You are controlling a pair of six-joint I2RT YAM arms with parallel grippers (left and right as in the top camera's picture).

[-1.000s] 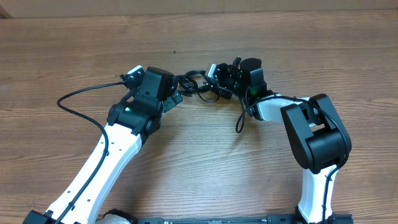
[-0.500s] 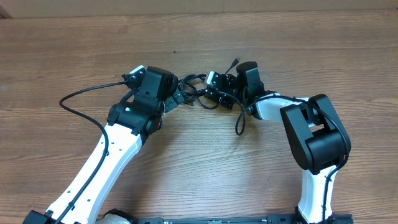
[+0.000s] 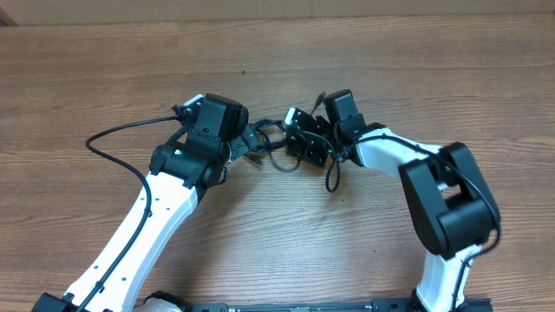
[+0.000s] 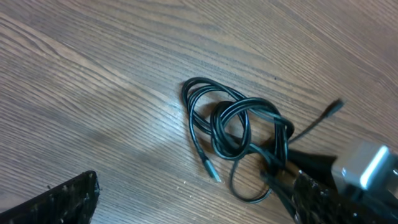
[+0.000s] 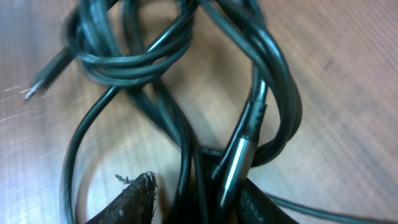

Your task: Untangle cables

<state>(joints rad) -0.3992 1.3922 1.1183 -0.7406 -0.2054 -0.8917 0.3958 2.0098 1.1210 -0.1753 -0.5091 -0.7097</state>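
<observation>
The cables [image 4: 233,127] are thin black cords knotted into loops on the wooden table. One slim plug tip [image 4: 211,169] points toward me and another [image 4: 333,109] sticks out to the right. In the overhead view the cables [image 3: 270,139] lie between both grippers. My left gripper [image 4: 186,202] is open just short of the tangle, with nothing between its fingers [image 4: 59,199]. My right gripper [image 5: 199,208] straddles several strands [image 5: 155,68] and a silver-sleeved plug [image 5: 239,162]. A gap still shows between its left fingertip [image 5: 134,199] and the nearest cord.
The left arm's own thicker black wire [image 3: 113,139] arcs over the table at the left. The right arm's wire [image 3: 332,173] hangs in a loop beside its wrist. Bare wood table [image 3: 390,61] extends behind the tangle.
My right gripper has moved toward the near edge into the tangle, its jaws narrowing around the strands. The loops have shifted slightly. The left arm has barely moved.
</observation>
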